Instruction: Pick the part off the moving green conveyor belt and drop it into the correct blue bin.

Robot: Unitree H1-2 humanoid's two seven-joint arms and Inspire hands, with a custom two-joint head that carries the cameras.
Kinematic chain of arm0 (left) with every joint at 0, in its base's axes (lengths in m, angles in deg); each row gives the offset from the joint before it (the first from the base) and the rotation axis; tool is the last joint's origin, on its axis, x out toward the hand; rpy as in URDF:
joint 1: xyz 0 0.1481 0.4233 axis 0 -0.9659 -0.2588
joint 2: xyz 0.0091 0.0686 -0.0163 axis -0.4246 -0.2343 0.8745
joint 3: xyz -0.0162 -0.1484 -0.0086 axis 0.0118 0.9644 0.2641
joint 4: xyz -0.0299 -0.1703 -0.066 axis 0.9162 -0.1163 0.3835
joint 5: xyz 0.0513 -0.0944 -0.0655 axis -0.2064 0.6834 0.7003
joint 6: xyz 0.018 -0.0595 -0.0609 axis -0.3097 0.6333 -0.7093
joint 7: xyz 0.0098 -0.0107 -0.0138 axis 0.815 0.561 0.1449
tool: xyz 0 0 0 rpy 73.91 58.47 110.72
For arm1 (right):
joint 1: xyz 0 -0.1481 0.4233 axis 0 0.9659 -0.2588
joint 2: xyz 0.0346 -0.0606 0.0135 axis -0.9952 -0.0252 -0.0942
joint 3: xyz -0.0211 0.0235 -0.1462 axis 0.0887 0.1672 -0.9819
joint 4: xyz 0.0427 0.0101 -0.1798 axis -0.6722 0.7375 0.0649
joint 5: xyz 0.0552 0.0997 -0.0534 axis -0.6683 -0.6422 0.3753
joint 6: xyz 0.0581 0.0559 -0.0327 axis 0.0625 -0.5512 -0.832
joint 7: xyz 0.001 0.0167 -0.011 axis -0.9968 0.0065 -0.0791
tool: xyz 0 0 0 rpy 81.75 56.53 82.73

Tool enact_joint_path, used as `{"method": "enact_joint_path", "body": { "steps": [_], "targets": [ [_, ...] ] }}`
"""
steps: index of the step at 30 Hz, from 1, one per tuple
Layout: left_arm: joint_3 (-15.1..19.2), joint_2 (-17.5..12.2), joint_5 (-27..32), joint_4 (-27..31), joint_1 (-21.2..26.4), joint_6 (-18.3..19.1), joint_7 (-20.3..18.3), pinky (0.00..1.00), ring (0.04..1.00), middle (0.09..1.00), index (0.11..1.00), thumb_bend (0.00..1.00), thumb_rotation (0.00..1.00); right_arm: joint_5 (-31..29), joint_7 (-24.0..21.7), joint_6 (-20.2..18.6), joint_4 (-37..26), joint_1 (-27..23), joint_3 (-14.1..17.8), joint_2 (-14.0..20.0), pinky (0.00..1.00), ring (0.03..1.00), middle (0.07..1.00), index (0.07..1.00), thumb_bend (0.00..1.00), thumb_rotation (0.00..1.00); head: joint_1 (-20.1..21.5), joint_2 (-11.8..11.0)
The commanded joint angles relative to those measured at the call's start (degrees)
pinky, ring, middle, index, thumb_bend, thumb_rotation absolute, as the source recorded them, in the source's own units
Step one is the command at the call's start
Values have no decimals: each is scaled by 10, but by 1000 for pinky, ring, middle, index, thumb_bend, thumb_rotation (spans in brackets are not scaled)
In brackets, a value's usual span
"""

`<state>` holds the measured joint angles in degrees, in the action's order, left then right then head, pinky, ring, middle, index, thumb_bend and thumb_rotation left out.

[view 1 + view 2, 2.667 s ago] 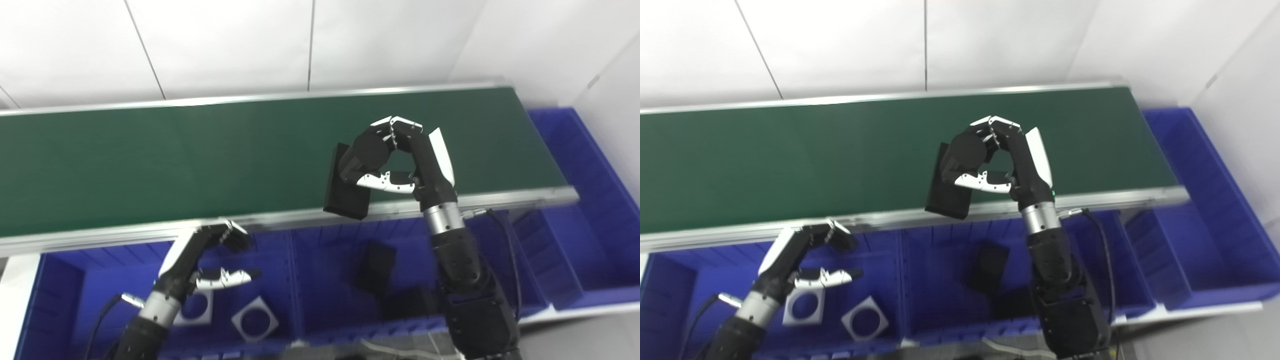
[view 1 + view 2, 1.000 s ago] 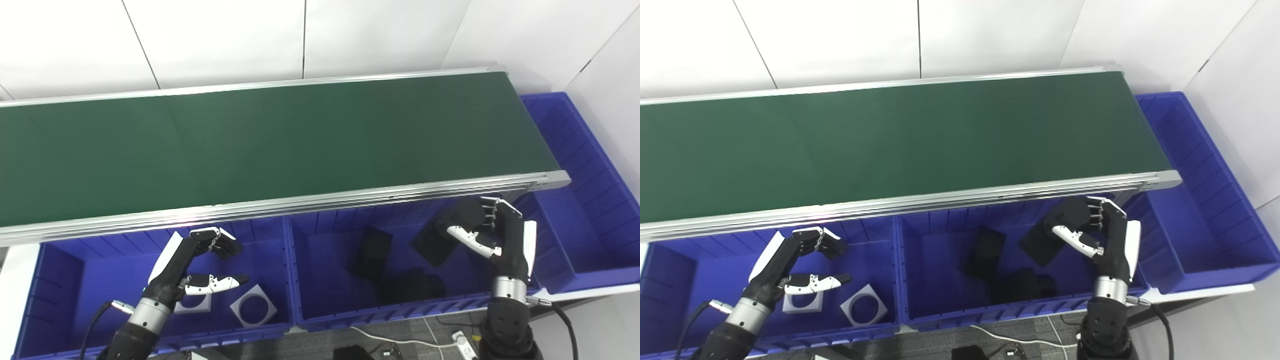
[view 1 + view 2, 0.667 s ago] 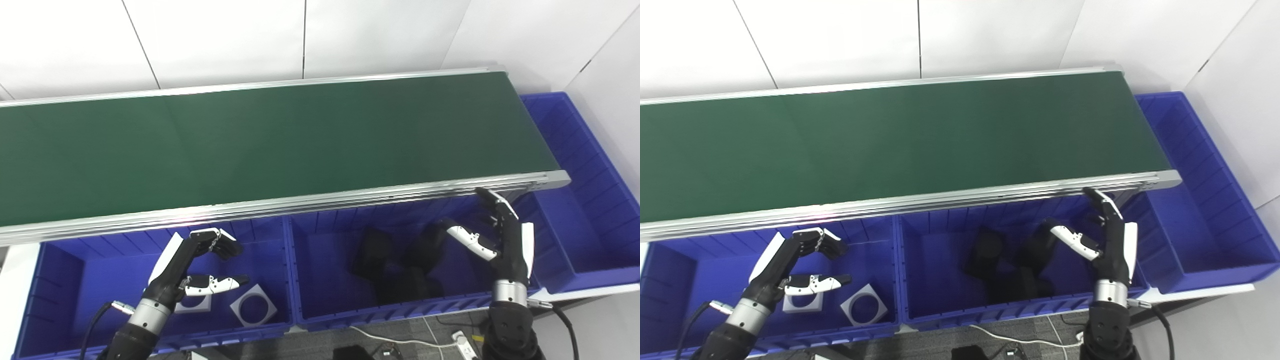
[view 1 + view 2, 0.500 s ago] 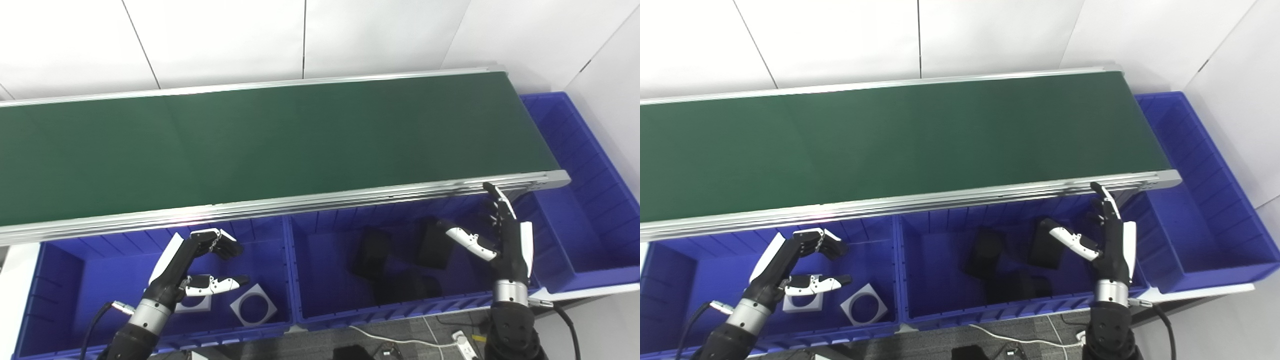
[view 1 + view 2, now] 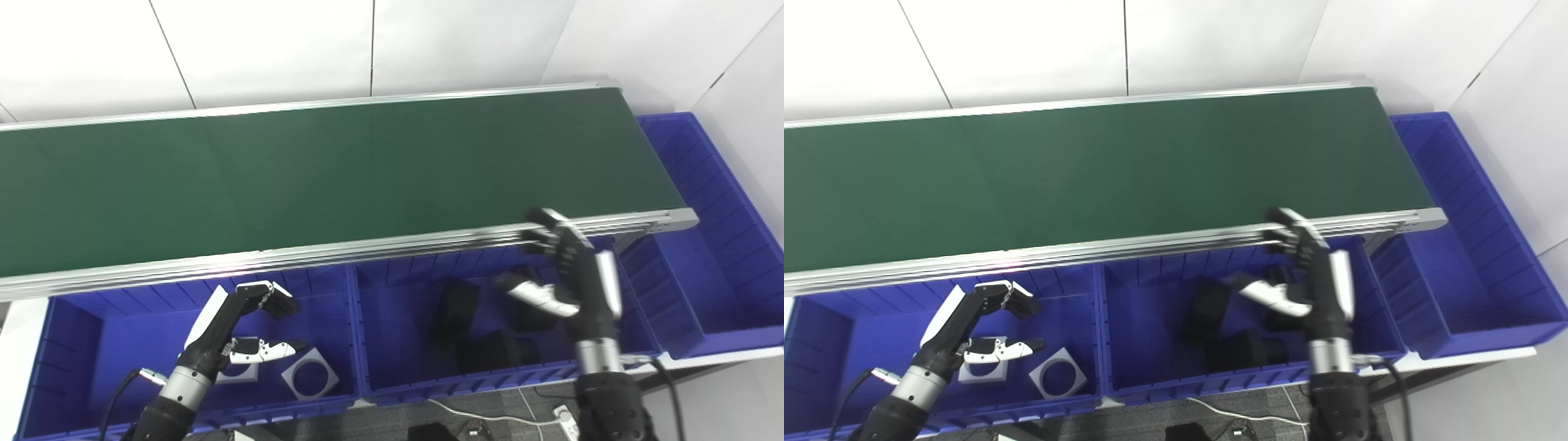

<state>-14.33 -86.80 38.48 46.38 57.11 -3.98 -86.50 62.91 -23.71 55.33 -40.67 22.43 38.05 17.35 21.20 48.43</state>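
The green conveyor belt (image 5: 343,165) carries no part. My right hand (image 5: 566,275) is open with its fingers spread, raised over the right end of the middle blue bin (image 5: 398,331) just below the belt's front rail. It holds nothing. Three black parts lie in that bin: one (image 5: 453,309) at the centre, one (image 5: 499,352) near the front wall, and one (image 5: 1280,318) partly hidden behind my right hand. My left hand (image 5: 245,324) hovers open over the left blue bin (image 5: 79,343), empty.
Two white square frames with round holes (image 5: 310,380) (image 5: 236,373) lie in the left bin. A third blue bin (image 5: 710,288) stands at the belt's right end. The belt's metal rail (image 5: 429,242) runs along the bins' back. Cables (image 5: 490,419) trail on the floor.
My right hand carried a black part off the belt to the middle bin, opened and let it fall there. Since then the open hand has moved left and up toward the rail. The left hand stayed.
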Motion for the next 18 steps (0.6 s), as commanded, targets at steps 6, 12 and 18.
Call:
{"method": "enact_joint_path", "body": {
  "steps": [6, 12, 18],
  "targets": [
    [-10, 23, -22, 38, 2, 15, 10, 484, 527, 544, 491, 519, 45, 33, -47, 18, -21, -25, -48, 9, 563, 662, 737, 675, 1000, 327, -67, 8],
    [-19, 42, -49, 37, 0, 32, 21, 486, 524, 548, 492, 520, 48, 54, -53, 41, 48, -44, -70, 2, 526, 616, 688, 643, 958, 242, -144, 12],
    [-25, 62, -70, 30, -2, 34, 33, 481, 522, 552, 492, 520, 51, 119, -20, 34, 109, -46, -84, -23, 488, 574, 644, 609, 870, 76, -193, 15]
  ]
}}
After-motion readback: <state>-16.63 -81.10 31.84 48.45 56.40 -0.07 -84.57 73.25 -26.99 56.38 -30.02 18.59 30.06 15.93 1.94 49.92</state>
